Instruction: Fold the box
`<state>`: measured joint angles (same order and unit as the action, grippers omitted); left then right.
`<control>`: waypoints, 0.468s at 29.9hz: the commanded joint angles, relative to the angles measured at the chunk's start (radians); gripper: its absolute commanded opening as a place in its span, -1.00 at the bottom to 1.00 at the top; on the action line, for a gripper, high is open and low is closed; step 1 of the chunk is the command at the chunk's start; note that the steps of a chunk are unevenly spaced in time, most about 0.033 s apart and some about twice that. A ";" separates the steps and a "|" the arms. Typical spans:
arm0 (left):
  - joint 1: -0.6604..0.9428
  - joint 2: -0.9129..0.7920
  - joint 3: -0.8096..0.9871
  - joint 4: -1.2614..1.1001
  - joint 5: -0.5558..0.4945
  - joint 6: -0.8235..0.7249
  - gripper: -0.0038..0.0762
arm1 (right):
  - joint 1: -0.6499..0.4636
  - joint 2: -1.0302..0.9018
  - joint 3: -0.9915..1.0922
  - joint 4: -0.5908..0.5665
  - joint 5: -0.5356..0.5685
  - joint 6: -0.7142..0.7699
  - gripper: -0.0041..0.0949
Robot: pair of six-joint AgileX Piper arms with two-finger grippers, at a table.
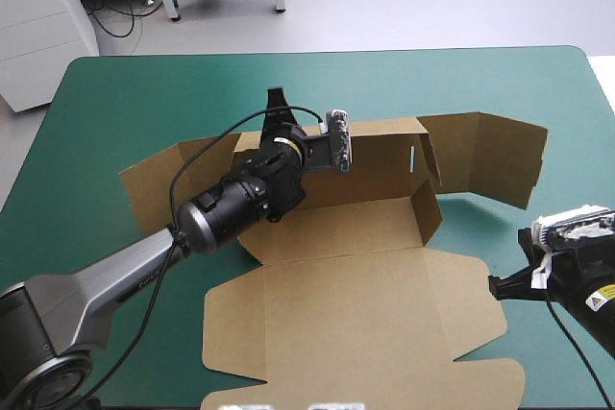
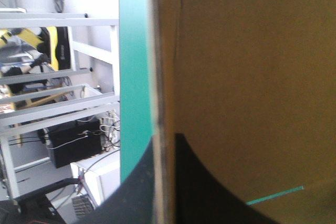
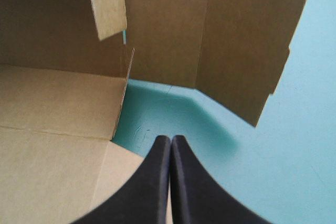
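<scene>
The brown box (image 1: 356, 304) lies in the middle of the table with its back wall raised and its lid flat toward the near edge. A folded right-hand flap (image 1: 485, 156) stands upright on the cover. My left gripper (image 1: 277, 103) reaches over the back wall's top edge near its left end. In the left wrist view the board (image 2: 252, 77) runs between the black fingers (image 2: 142, 187), so the left gripper (image 2: 164, 139) is shut on the box. My right gripper (image 1: 498, 287) is held well above the table beside the box's right side, shut and holding nothing, its tips (image 3: 171, 139) pointing at the standing flap (image 3: 247, 40).
The teal-green cover (image 1: 115, 93) shows beyond the back wall, at the left, and to the right of the box around the right arm. The lid's front edge comes close to the table's near edge.
</scene>
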<state>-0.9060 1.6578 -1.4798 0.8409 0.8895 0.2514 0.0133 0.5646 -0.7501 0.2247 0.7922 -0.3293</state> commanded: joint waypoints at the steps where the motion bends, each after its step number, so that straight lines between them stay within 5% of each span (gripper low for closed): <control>1: -0.046 -0.092 0.064 0.185 -0.069 -0.117 -0.99 | -0.005 0.003 -0.026 0.016 -0.090 0.043 -0.96; 14: -0.106 -0.124 0.295 0.441 -0.028 -0.475 -0.98 | -0.005 0.003 -0.048 0.044 -0.113 0.041 -0.96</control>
<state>-0.9811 1.5879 -1.2051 1.2120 0.8383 -0.1493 0.0133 0.5646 -0.7532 0.2520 0.7521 -0.2856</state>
